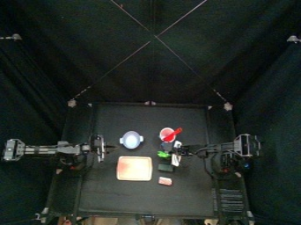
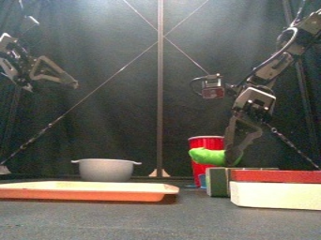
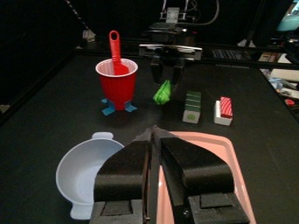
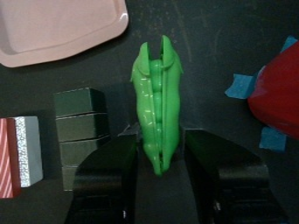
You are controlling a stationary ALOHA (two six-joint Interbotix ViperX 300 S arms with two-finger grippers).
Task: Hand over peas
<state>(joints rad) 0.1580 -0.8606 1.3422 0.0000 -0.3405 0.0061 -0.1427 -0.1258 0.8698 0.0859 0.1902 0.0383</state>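
Note:
The peas [image 4: 158, 92], a bright green pod, lie roughly level between my right gripper's [image 4: 159, 147] jaws, which are shut on one end. In the front view the peas [image 2: 213, 157] hang just above the table in front of the red cup [image 2: 201, 148], with the right gripper [image 2: 231, 148] coming down on them from the right. The left wrist view shows the peas [image 3: 163, 90] far across the table. My left gripper [image 3: 156, 138] is shut and holds nothing; it hovers to the left of the orange-pink board [image 3: 233, 171], far from the peas.
A white bowl [image 1: 132, 138] sits beside the red cup [image 1: 168, 134], which has a red stick in it. The board [image 1: 135, 167] lies at the table's front. A green block [image 3: 191, 107] and a red-striped block [image 3: 225, 108] lie near the peas.

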